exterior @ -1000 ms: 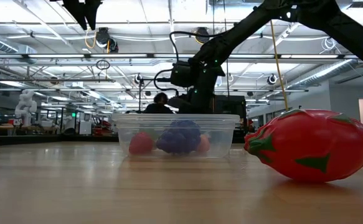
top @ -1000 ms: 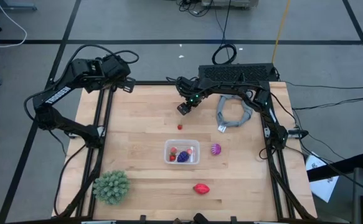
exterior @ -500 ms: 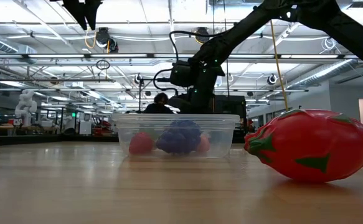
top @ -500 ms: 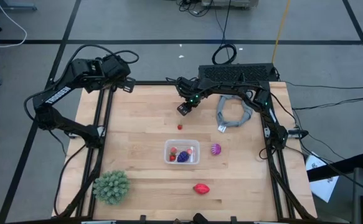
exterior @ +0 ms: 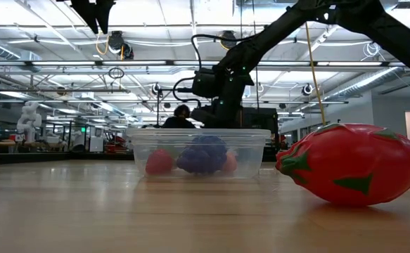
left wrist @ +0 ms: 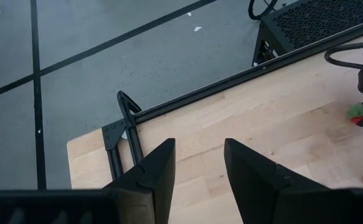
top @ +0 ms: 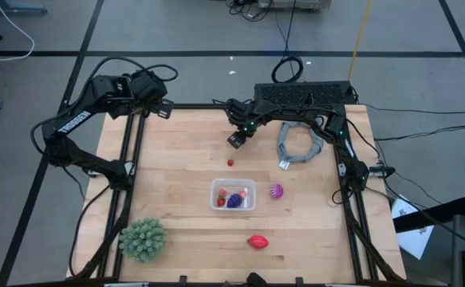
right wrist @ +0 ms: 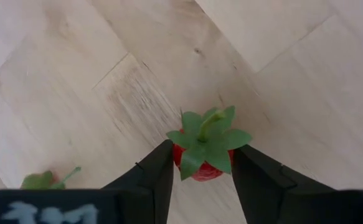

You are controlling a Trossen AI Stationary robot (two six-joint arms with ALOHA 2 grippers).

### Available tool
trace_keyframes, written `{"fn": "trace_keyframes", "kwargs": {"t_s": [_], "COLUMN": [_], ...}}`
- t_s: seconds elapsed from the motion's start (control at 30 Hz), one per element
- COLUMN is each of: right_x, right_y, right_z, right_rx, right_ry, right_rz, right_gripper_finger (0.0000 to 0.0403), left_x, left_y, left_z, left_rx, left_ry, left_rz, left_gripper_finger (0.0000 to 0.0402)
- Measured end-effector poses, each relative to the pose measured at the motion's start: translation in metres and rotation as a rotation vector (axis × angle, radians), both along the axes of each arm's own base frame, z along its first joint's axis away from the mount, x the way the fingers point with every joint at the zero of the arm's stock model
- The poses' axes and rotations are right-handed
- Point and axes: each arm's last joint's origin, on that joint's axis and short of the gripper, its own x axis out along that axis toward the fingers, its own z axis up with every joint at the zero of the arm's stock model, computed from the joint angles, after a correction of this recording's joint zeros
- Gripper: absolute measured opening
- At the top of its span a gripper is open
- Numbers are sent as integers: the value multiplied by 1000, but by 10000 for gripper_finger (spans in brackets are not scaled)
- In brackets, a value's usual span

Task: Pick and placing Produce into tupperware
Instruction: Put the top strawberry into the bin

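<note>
My right gripper [top: 234, 139] is over the far middle of the table, shut on a small red strawberry with a green leafy cap [right wrist: 205, 152]. The clear tupperware [top: 233, 194] sits mid-table and holds a dark purple fruit [top: 234, 201] and small red pieces [top: 222, 194]. A tiny red berry [top: 230, 163] lies on the wood between the gripper and the tub. The magenta fruit [top: 276, 190] lies just right of the tub. The larger red oval [top: 257, 241] lies nearer the near edge. My left gripper [left wrist: 198, 146] waits open above the far left corner. My right gripper pinches the strawberry's red body [right wrist: 193, 169] between its two fingers, one on each side. The fingers come from above, pointing down at the table. The green cap [right wrist: 207, 134] faces the wrist camera. Whether the berry is clear of the wood I cannot tell.
A big green spiky ball [top: 143, 239] stands at the near left corner. A grey cloth ring [top: 297, 145] lies at the far right, close to my right arm. Bare wood [top: 176, 151] spreads left of the tub. A person shows in the room beyond the table [exterior: 182, 116].
</note>
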Motion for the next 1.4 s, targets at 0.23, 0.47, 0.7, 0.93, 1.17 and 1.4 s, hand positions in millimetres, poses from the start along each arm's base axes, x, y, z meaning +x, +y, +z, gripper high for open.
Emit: {"fn": "trace_keyframes", "kwargs": {"t_s": [0.23,0.47,0.7,0.93,1.17,1.4], "right_x": [-3,-8,-18,-17,-9,-5], "right_y": [3,12,47,120,195,236], "right_z": [20,64,112,140,135,128], "right_rx": [-7,-12,-40,-44,-13,7], "right_ry": [30,47,8,-5,23,24], "right_rz": [56,90,169,342,498,531], "right_gripper_finger": [134,134,135,136,137,137], "left_x": [0,0,0,0,0,0], "left_y": [0,0,0,0,0,0], "left_z": [0,0,0,0,0,0], "left_rx": [0,-2,-2,-3,-4,-5], "left_ry": [0,-8,-8,-9,-13,-16], "left_rz": [0,9,10,9,14,17], "left_gripper_finger": [143,143,143,143,143,143]}}
